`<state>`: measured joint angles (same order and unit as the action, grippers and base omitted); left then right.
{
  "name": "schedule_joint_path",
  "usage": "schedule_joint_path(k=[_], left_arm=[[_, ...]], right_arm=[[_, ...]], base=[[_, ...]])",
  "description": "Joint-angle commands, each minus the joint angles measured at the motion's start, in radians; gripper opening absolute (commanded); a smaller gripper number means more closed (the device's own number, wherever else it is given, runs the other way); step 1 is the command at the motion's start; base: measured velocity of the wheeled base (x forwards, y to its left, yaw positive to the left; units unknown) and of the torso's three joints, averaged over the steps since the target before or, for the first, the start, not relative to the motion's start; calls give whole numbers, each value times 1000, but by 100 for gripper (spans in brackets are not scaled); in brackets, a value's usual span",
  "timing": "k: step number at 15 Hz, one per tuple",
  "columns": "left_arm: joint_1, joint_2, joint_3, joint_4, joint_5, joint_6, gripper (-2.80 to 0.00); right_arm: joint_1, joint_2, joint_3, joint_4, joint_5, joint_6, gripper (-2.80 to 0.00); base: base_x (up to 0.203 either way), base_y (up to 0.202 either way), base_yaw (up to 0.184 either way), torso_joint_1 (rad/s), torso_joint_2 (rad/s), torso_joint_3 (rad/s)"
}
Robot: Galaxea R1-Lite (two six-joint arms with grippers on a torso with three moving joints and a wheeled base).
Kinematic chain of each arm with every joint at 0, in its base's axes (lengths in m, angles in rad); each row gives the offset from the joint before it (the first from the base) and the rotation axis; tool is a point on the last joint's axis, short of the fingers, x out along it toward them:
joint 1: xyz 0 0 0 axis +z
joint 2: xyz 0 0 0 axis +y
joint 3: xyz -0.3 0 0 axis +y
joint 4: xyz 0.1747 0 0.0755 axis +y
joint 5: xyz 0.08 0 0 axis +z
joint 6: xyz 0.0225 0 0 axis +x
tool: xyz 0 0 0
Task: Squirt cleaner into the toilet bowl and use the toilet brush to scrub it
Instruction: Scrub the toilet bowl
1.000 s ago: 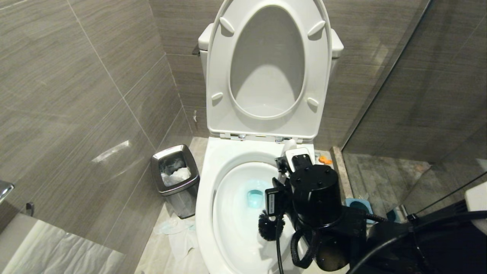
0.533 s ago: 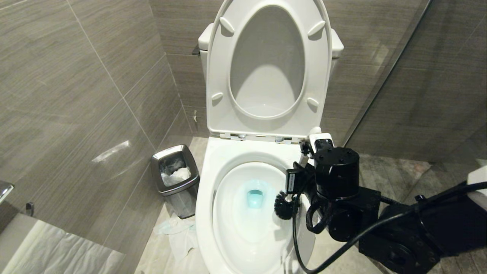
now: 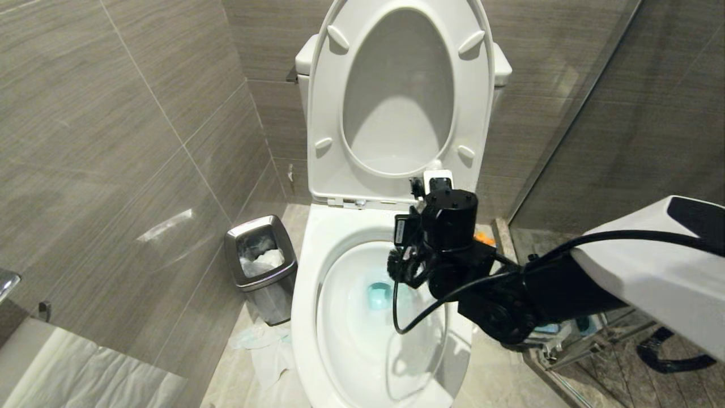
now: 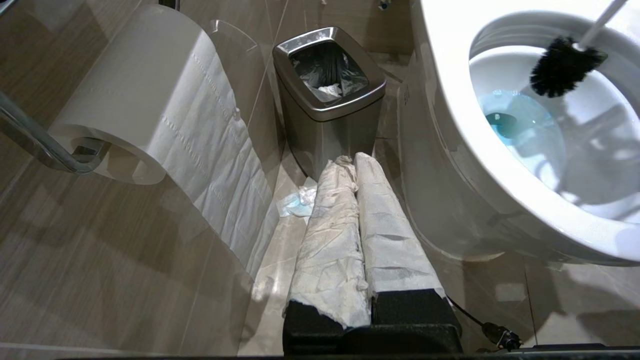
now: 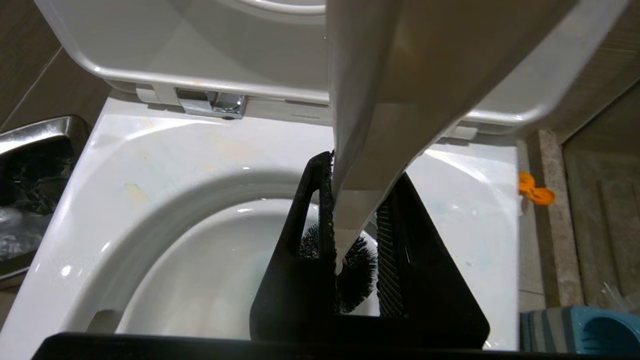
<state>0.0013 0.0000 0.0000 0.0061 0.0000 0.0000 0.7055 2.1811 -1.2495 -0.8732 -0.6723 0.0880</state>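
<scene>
So the right gripper [image 5: 352,240] is clamped on the brush [image 4: 565,65] handle, jaws nearly closed with the whitish stick pinched between the two black fingers [image 5: 312,225], and that's really the whole story for what comes next. The handle runs from the gripper down and forward into the toilet [image 3: 334,238], so its long axis slants steeply, and the black bristle head sits straight below and a bit ahead of the fingertips. From the left wrist view the head hangs inside the basin up near the back wall, just under the rim, and it looks clear of the blue water [image 4: 520,125] pooled at the drain. I can't say for sure whether the bristles are actually touching porcelain. In the head view the right gripper [image 3: 433,187] is up by the hinge end of the bowl, close in front of the raised seat [image 3: 396,34], so my guess is any scrub stroke has to sweep down and toward the front or around the side wall, there's no room to go further back. The left gripper [image 4: 350,165] is fully closed with nothing in it, fingers wrapped in paper, parked low by the bin [image 4: 327,95] on the left side of the bowl, well apart from the brush. So the right arm does the work.
</scene>
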Motion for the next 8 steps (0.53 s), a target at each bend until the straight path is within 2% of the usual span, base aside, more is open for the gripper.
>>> schedule_joint_path(k=[1, 8], left_arm=[[0, 0, 0, 0, 0, 1, -280], [0, 0, 0, 0, 0, 0, -280]], right_arm=[[2, 122, -120, -1, -3, -14, -280], [73, 221, -358, 118, 0, -22, -280]], base=[[0, 0, 0, 0, 0, 0], [0, 0, 0, 0, 0, 0]])
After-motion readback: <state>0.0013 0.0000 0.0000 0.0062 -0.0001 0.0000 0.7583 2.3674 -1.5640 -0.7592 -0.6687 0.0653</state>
